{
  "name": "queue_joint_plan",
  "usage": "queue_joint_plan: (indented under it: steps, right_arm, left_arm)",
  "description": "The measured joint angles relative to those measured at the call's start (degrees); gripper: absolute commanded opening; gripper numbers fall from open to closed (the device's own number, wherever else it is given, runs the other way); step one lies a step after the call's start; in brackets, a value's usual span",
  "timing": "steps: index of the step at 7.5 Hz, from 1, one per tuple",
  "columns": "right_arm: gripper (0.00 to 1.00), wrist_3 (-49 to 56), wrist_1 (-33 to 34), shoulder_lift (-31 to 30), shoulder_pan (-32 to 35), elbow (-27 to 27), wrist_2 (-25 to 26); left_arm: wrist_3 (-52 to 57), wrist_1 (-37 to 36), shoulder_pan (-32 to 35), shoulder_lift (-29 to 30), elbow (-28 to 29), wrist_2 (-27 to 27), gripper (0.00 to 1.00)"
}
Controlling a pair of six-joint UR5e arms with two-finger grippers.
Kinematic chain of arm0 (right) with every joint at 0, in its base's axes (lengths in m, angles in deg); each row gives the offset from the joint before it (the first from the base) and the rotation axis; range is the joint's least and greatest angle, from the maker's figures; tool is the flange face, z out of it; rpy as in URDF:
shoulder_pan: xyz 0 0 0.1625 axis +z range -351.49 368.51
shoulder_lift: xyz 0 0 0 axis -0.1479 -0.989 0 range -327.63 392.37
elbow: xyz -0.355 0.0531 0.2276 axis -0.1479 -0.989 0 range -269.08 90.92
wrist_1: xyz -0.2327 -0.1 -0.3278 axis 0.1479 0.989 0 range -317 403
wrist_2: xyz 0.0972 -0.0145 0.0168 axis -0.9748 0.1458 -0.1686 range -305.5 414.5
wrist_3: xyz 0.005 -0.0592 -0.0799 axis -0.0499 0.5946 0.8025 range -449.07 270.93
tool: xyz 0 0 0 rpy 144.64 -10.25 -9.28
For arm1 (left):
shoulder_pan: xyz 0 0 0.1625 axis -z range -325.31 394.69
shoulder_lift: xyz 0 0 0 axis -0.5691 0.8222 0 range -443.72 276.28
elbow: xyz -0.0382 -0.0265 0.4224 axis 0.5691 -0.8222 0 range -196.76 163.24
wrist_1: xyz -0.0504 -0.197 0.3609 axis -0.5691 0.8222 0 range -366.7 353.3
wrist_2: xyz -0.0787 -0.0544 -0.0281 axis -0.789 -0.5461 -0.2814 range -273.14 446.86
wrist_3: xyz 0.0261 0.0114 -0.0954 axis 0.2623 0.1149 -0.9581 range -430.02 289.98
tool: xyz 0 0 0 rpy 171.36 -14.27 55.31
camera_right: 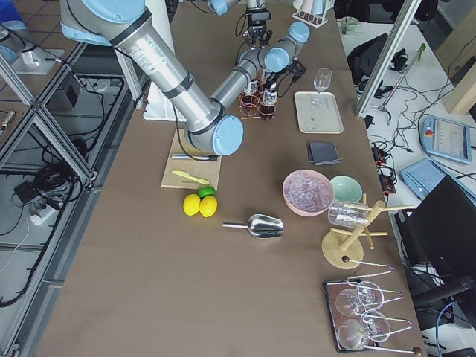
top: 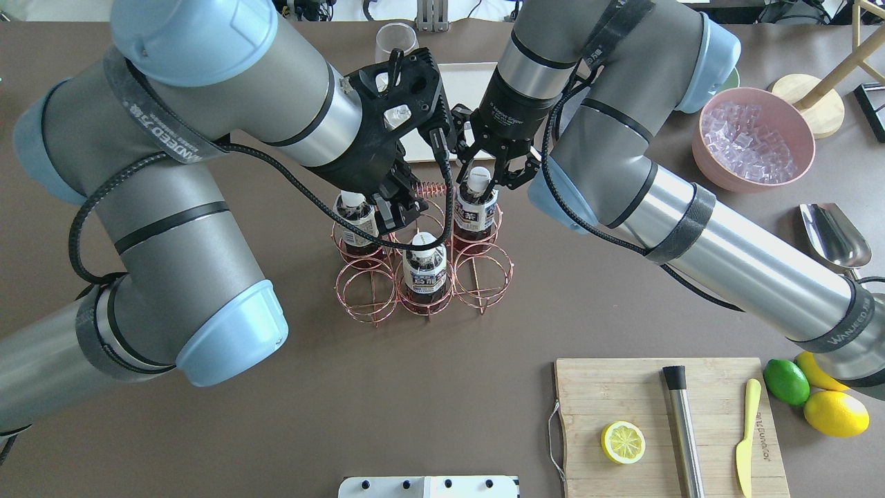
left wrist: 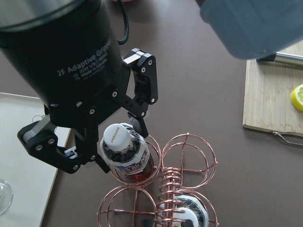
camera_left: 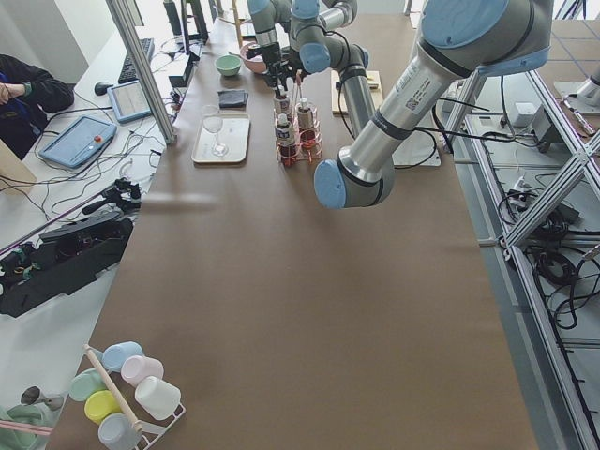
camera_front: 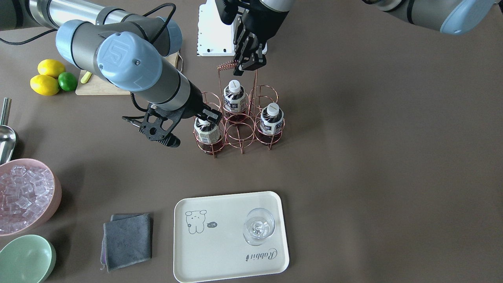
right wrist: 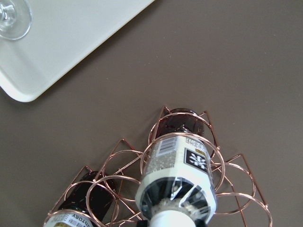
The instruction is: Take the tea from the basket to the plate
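The basket point(camera_front: 239, 135) is a copper wire rack holding three bottles of tea. My right gripper point(top: 484, 176) is closing on the tea point(left wrist: 128, 156) in a corner ring nearest the plate, pads at the shoulder just under the white cap. That bottle point(camera_front: 207, 133) still sits in its ring. My left gripper point(camera_front: 247, 65) is shut on the coiled top of the basket handle point(top: 430, 188). Two more bottles point(camera_front: 234, 98) point(camera_front: 271, 118) stand in other rings. The cream plate point(camera_front: 220, 255) with the bear drawing lies a short way off and carries a stemmed glass point(camera_front: 257, 228).
A grey cloth point(camera_front: 127, 239), a green bowl point(camera_front: 25, 259) and a pink bowl of ice point(camera_front: 23, 196) lie beside the plate. A wooden cutting board point(top: 622, 394) holds a lemon half, a metal rod and a yellow knife. Lemons and a lime point(top: 788, 380) sit nearby.
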Motion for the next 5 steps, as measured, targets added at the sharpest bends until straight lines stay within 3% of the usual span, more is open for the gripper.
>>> queue_joint_plan:
  steps: [5]
  right_arm:
    - [0.00,0.34,1.41,1.01,2.64,1.01,-1.01]
  left_arm:
    - [0.26,0.08,-0.04,-0.50,-0.05,0.05,0.00]
